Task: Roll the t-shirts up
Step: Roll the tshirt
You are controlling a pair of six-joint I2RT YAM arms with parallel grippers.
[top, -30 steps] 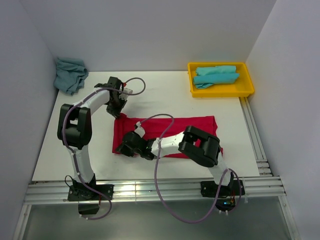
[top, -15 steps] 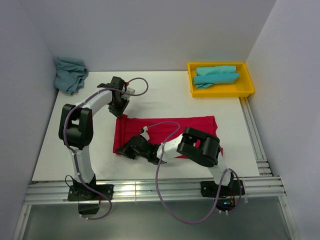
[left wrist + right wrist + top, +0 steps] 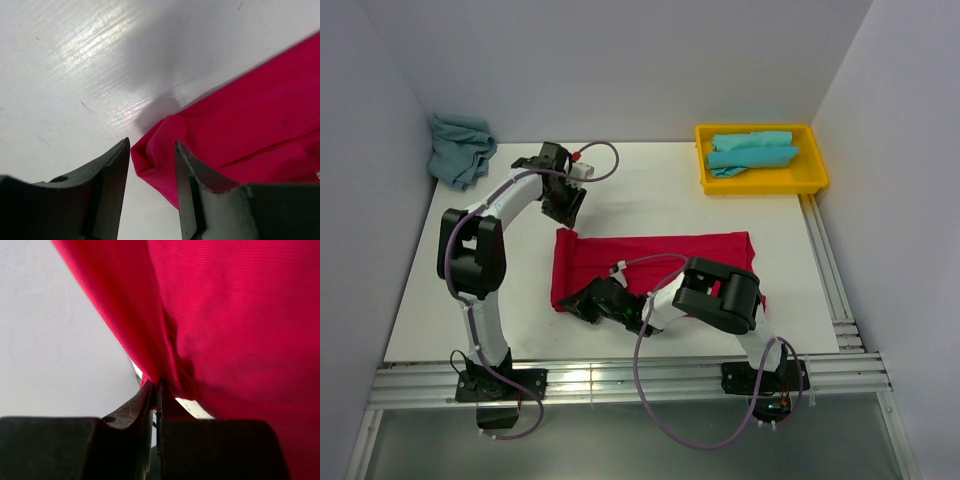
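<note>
Two grippers work at one red t-shirt [image 3: 670, 262], laid out flat mid-table [image 3: 650, 190]. Nearest, the right gripper [image 3: 582, 300] is pinched tight on the shirt's near-left edge (cloth bunched at the tips). Farther back, the left gripper [image 3: 563, 205] has its jaws parted, holding nothing, over the far-left corner. Far left: crumpled turquoise t-shirt [image 3: 460, 148]. Far right: yellow tray [image 3: 817, 172] holding rolled turquoise t-shirts [image 3: 752, 150].

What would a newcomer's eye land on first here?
The red t-shirt lying mid-table, with the right gripper shut on its near-left edge and the left gripper open by its far-left corner. Then the yellow tray at far right holding turquoise t-shirts, and a crumpled turquoise shirt at far left.
</note>
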